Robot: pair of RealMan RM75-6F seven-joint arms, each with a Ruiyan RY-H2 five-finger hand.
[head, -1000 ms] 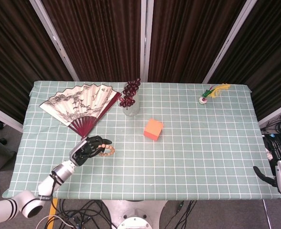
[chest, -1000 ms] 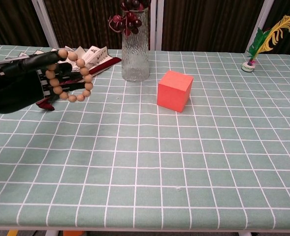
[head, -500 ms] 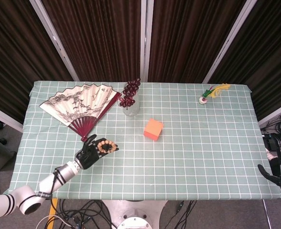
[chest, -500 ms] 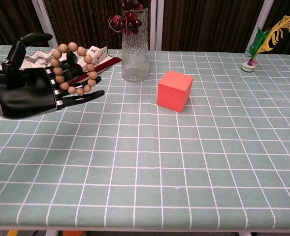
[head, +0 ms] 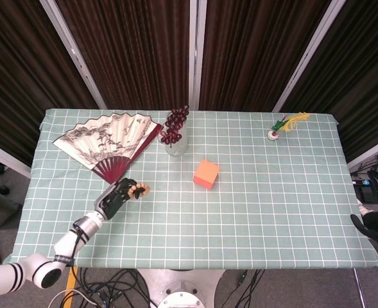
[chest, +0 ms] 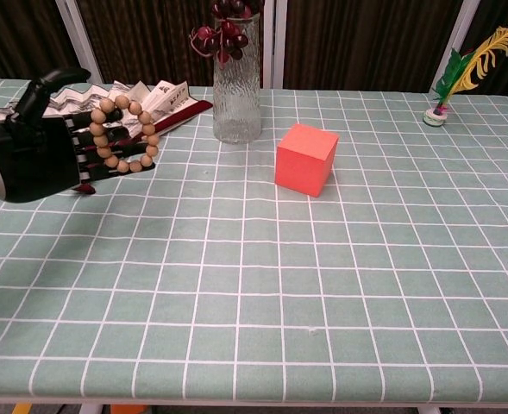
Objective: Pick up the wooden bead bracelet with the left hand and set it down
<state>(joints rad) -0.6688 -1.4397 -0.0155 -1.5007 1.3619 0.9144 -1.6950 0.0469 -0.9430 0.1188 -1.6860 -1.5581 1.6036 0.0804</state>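
Observation:
The wooden bead bracelet (head: 139, 188) (chest: 149, 141) hangs looped over the fingers of my black left hand (head: 115, 200) (chest: 29, 159), which holds it near the table's front left, just in front of the fan's red handle. In the chest view the beads ring the fingertips and the thumb sticks up behind. The bracelet hangs clear of the cloth. My right hand (head: 370, 226) shows as a pale wrist at the right edge of the head view, off the table; a black finger is in sight.
A painted folding fan (head: 105, 141) (chest: 154, 93) lies open at the back left. A glass vase (head: 176, 142) (chest: 236, 95) with dark red berries stands mid-back. An orange cube (head: 206, 174) (chest: 306, 159) sits centre. A feather toy (head: 282, 124) (chest: 460, 73) is far right.
My left hand has moved only slightly with the bracelet, and its fingers are about as curled as before. The right hand has slid further out of the frame.

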